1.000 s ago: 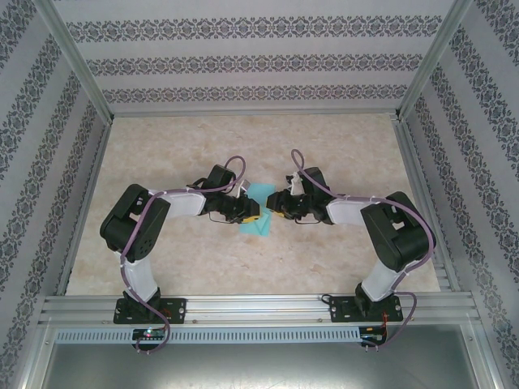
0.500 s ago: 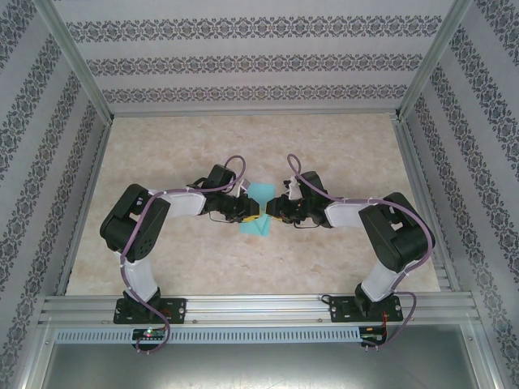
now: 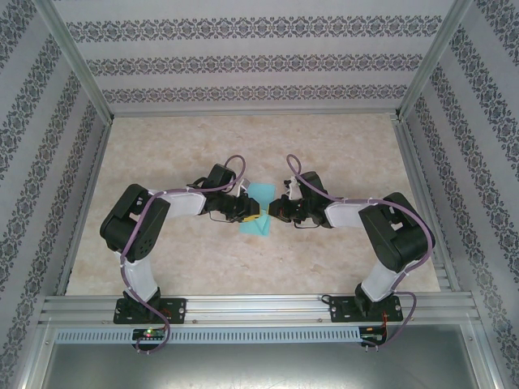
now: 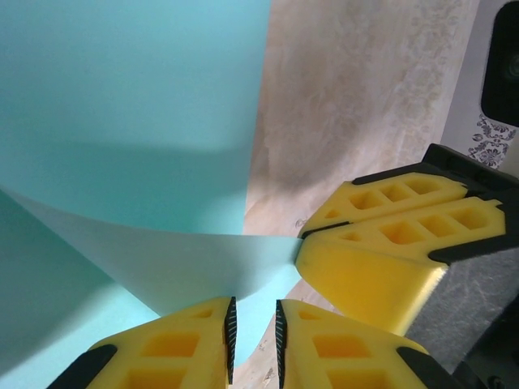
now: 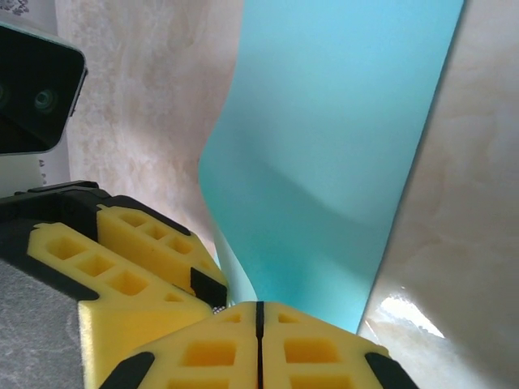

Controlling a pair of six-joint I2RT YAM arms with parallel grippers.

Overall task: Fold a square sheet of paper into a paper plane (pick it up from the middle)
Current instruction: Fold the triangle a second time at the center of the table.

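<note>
From above, two arms meet at the middle of the desk (image 3: pixel 162 154). The left arm (image 3: pixel 138 231) reaches in from the left and brings the left claw (image 3: pixel 250 215) to the one sheet of paper (image 3: pixel 260 194), which sits bent in a curve between the two claws. The left wrist camera adds what the top view cannot give: that claw's jaws stand a narrow slit apart with the paper's lower edge in the slit, and whether they pinch it cannot be told. The right claw (image 3: pixel 273 212), on the right arm (image 3: pixel 397 235), is clenched on the sheet; its own camera shows the jaws pressed together with a tip of the paper running in between. Open desk surface stretches from the claws to the patterned walls (image 3: pixel 49 121) at left, back and right
</note>
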